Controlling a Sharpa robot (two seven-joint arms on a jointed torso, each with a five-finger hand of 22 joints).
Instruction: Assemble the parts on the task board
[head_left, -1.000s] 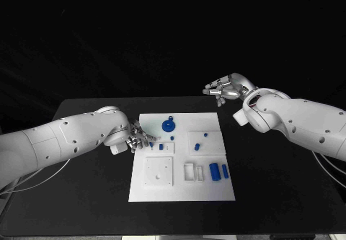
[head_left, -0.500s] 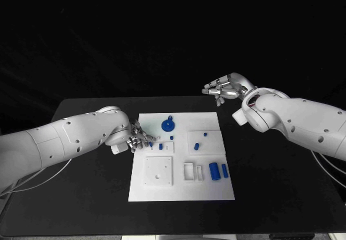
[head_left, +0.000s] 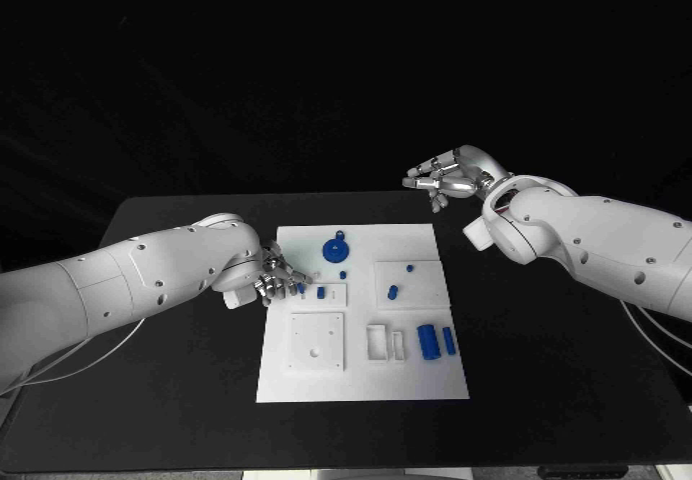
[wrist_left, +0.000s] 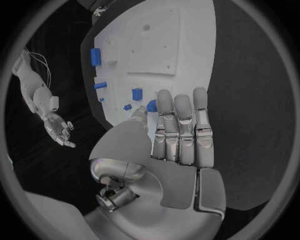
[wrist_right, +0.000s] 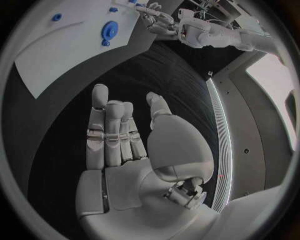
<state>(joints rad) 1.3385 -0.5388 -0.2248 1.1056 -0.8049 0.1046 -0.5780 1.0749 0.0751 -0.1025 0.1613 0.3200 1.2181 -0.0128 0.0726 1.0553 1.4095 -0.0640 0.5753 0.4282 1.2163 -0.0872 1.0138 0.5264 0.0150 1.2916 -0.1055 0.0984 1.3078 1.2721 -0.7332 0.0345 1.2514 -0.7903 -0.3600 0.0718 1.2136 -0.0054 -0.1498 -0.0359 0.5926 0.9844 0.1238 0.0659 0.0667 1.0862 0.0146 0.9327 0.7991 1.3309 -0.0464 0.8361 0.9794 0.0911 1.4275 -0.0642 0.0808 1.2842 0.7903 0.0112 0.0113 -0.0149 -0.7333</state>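
Note:
The white task board (head_left: 361, 375) lies in the middle of the black table. On it are a round blue part (head_left: 336, 249), several small blue pegs such as one (head_left: 394, 293), and a blue cylinder (head_left: 428, 341). My left hand (head_left: 278, 277) hovers low over the board's left edge. Its fingers are straight and together, and a small blue part (wrist_left: 151, 105) sits pinched between thumb and first finger. Beside it another blue peg (head_left: 320, 293) stands in a small square socket. My right hand (head_left: 451, 175) is raised past the board's far right corner, holding nothing.
On the board: a raised square plate (head_left: 317, 342) at the near left and empty narrow slots (head_left: 387, 343) beside it. In the right wrist view the round blue part (wrist_right: 110, 28) and my left hand (wrist_right: 156, 20) are far off. Black table surrounds the board.
My left hand has edged very slightly along the board's left edge with the small blue part still at its fingertips. The right hand has stayed in place.

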